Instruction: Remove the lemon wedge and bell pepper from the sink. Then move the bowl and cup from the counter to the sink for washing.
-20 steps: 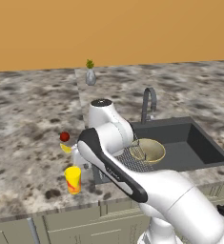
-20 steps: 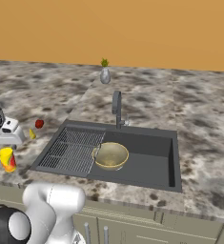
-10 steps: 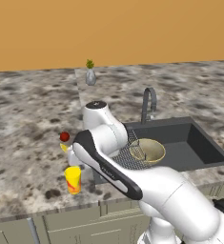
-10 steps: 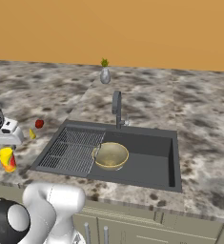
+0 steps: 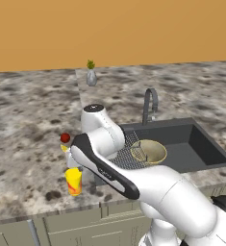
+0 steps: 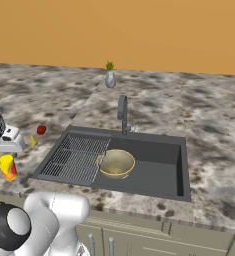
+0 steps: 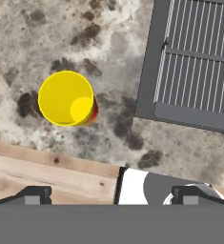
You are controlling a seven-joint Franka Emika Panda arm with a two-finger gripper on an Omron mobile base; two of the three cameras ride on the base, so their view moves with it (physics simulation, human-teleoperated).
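Note:
The yellow cup (image 7: 66,97) stands upright on the counter near its front edge, left of the sink (image 6: 154,172). In the hand view it lies up and to the left of my gripper (image 7: 111,196), which hovers above the counter, open and empty. My hand also shows over the cup (image 6: 8,166) in the right base view. The olive-gold bowl (image 5: 149,151) sits inside the sink beside the ribbed drainboard (image 6: 74,156). The dark-red bell pepper (image 5: 65,138) and the yellow lemon wedge (image 5: 64,148) rest on the counter left of the sink, behind the cup (image 5: 73,181).
A grey arched faucet (image 6: 122,114) rises at the sink's back edge. A grey vase with a green plant (image 5: 91,76) stands by the back wall. The counter's front edge and the wooden floor below it run close under the cup.
The arm has swung a little to the left over the counter near the cup. The jaws have stayed open, and the cup, bowl, pepper and wedge have not moved.

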